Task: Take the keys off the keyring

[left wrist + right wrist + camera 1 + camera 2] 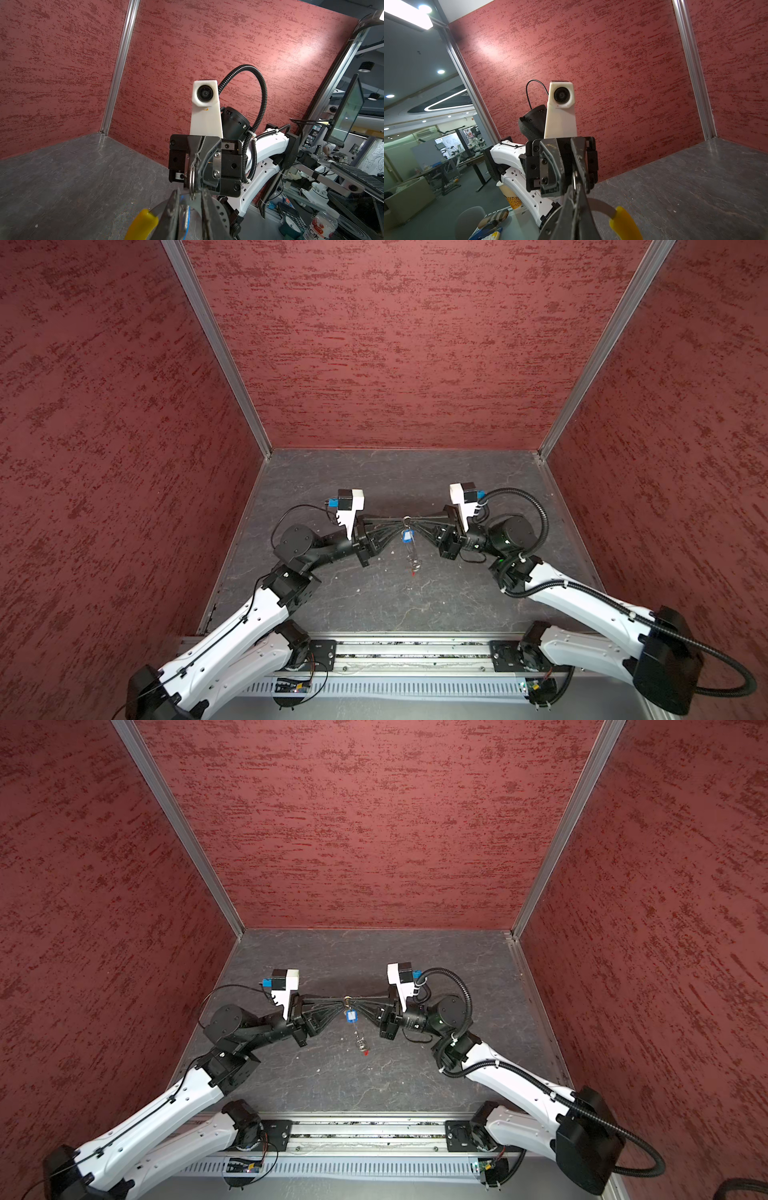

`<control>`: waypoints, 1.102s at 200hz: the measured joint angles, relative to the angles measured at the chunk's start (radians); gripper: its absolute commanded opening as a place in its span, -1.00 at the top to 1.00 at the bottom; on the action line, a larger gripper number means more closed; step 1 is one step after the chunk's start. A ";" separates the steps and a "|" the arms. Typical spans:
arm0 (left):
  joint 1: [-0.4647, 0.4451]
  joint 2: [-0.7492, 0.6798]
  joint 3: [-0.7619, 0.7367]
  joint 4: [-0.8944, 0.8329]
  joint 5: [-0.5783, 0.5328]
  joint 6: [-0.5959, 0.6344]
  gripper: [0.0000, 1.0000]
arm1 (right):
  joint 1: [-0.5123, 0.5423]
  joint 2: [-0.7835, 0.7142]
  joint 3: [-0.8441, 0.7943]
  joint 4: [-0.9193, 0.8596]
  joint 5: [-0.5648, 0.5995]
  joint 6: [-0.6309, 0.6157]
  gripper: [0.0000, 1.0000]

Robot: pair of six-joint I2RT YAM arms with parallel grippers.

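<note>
In both top views the keyring hangs over the middle of the worktop, blue-tagged key uppermost. The left wrist view shows the left end effector narrowly parted around a small ring. In the right wrist view, the right end effector is clamped on the keyring.

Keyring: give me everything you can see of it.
The thin silvery wire keyring hangs edge-on in both top views. Its curved yellow plastic segment shows in both wrist views. A small split ring at its top is pinched by the shut black right gripper, with the left gripper tips either side. A blue plastic tag and a red tag dangle from it.
</note>
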 measured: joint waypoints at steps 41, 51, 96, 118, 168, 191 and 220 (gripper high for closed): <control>-0.010 0.000 0.000 -0.001 0.000 0.002 0.72 | 0.007 0.010 0.000 0.000 0.002 0.000 1.00; -0.010 0.000 0.000 -0.001 0.000 0.003 0.75 | 0.008 0.010 0.000 0.000 0.002 0.000 1.00; -0.011 0.000 0.000 -0.002 -0.001 0.004 0.85 | 0.010 0.010 0.000 0.000 0.002 -0.001 1.00; -0.013 0.000 0.000 -0.002 -0.004 0.004 0.77 | 0.011 0.010 0.000 0.001 0.002 -0.001 1.00; -0.018 0.000 0.000 -0.002 -0.005 0.006 0.92 | 0.015 0.013 0.000 0.001 0.003 -0.001 1.00; -0.017 0.000 0.000 -0.002 -0.007 0.009 1.00 | 0.015 0.013 0.000 0.002 0.003 -0.001 1.00; -0.018 -0.002 0.000 -0.005 -0.006 0.008 1.00 | 0.015 0.010 0.000 -0.004 0.008 -0.005 0.46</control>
